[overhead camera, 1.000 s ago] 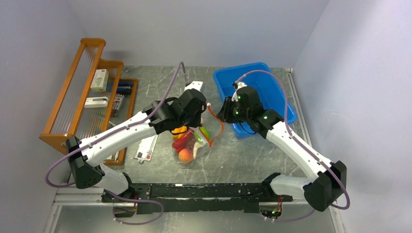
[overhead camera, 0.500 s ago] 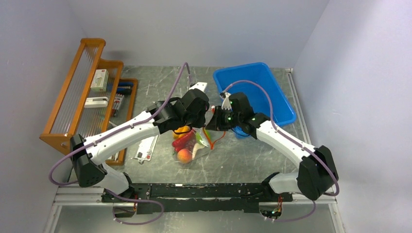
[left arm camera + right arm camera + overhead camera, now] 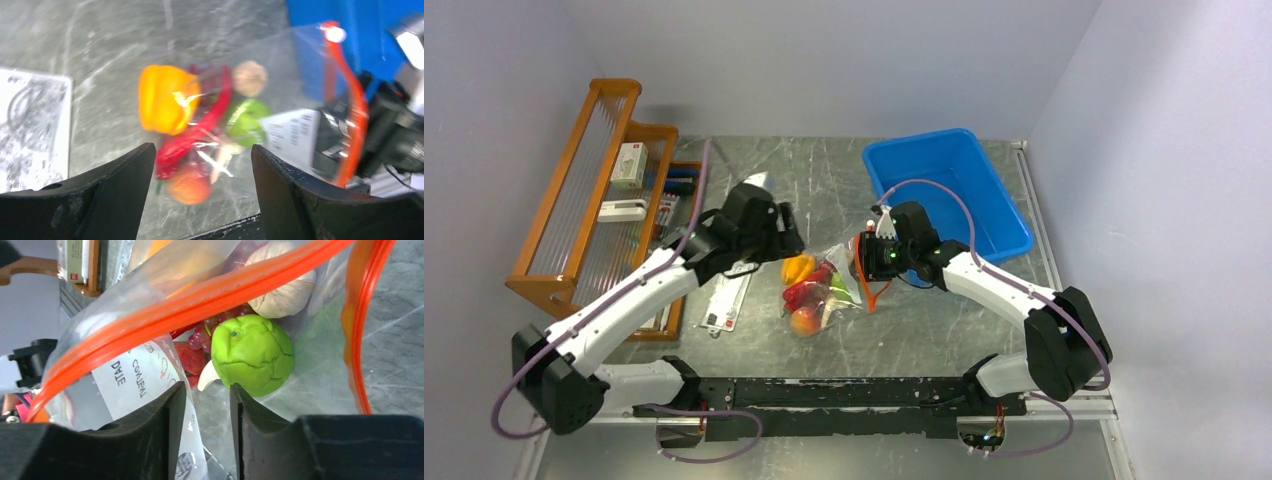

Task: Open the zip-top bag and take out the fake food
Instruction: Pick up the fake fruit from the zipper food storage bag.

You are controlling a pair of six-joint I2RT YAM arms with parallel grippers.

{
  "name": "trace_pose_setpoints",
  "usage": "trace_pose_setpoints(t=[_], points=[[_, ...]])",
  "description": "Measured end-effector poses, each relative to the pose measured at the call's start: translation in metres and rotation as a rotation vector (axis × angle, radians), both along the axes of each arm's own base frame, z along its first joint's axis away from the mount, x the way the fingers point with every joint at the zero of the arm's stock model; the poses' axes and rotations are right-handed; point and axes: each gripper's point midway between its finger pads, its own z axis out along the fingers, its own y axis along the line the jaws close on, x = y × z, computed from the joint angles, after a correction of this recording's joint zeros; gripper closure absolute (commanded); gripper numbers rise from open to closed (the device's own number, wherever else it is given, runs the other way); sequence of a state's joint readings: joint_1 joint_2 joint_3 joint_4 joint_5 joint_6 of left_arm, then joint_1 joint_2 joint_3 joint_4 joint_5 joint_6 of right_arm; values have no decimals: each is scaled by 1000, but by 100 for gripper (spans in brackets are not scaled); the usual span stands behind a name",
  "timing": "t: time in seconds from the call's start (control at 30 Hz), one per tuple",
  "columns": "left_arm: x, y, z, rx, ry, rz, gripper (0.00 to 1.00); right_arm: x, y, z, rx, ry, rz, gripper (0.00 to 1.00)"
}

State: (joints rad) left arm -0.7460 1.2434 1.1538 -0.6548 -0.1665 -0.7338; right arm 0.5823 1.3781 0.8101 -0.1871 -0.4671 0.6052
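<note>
The zip-top bag [image 3: 829,290] lies on the table between the arms, its orange-red zip strip [image 3: 200,300] parted and its mouth facing right. The fake food shows through the bag: yellow pepper [image 3: 162,97], red chillies [image 3: 195,132], peach [image 3: 189,185], green lime [image 3: 252,355], garlic [image 3: 285,290] and grapes [image 3: 205,332]. My left gripper [image 3: 786,240] [image 3: 202,150] hangs to the left above the bag, open, with nothing in it. My right gripper [image 3: 861,262] [image 3: 207,390] is at the bag's mouth, jaws apart. The bag's labelled wall [image 3: 135,382] runs into the gap between them, and the lime lies just ahead.
A blue bin [image 3: 949,185] stands behind the right arm. A wooden rack [image 3: 594,190] with small boxes lines the left side. A flat white card packet [image 3: 724,300] [image 3: 30,130] lies left of the bag.
My left gripper has let go of the bag's edge, opened wide and drawn back to the left. My right gripper has moved left into the bag's mouth, and the bag has slumped.
</note>
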Motion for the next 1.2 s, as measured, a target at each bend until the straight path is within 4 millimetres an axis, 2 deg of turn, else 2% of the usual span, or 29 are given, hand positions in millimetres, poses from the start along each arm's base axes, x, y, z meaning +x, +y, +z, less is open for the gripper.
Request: trace_pose_setpoints(t=[0.03, 0.1, 0.17, 0.3, 0.43, 0.5, 0.53, 0.6, 0.7, 0.77, 0.87, 0.93, 1.0, 1.07, 1.2], points=[[1, 17, -10, -12, 20, 41, 14, 0, -1, -1, -6, -7, 5, 55], [-1, 38, -30, -26, 57, 97, 14, 0, -4, -4, -28, -15, 12, 52], [-8, 47, -52, -32, 106, 119, 14, 0, -9, -12, -69, -22, 18, 48], [-26, 47, -95, -62, 203, 121, 16, -1, -19, -27, -142, -12, 22, 43], [-34, 40, -121, -121, 266, 127, 20, -3, -24, -39, -181, 21, 9, 18], [-34, 34, -126, -165, 277, 128, 25, -2, -24, -38, -179, 21, 4, 3], [-33, 31, -126, -184, 276, 127, 30, -2, -23, -36, -176, 14, 0, 1], [-29, 24, -125, -231, 269, 122, 40, 0, -23, -30, -166, -3, -12, 0], [-25, 17, -121, -283, 257, 117, 62, 4, -23, -18, -138, -47, -38, 0], [-25, 14, -122, -303, 255, 116, 73, 6, -22, -10, -118, -68, -49, 0], [-26, 14, -124, -311, 259, 120, 77, 9, -17, -4, -88, -87, -42, 12], [-26, 16, -122, -312, 252, 127, 82, 8, -14, -4, -68, -86, -27, 26], [-25, 19, -117, -311, 232, 134, 87, 5, -9, -7, -44, -75, -5, 36], [-25, 24, -112, -301, 209, 146, 90, -1, -6, -14, -25, -46, 11, 40], [-27, 39, -105, -267, 164, 180, 93, -11, 1, -25, -23, -2, 40, 41]])
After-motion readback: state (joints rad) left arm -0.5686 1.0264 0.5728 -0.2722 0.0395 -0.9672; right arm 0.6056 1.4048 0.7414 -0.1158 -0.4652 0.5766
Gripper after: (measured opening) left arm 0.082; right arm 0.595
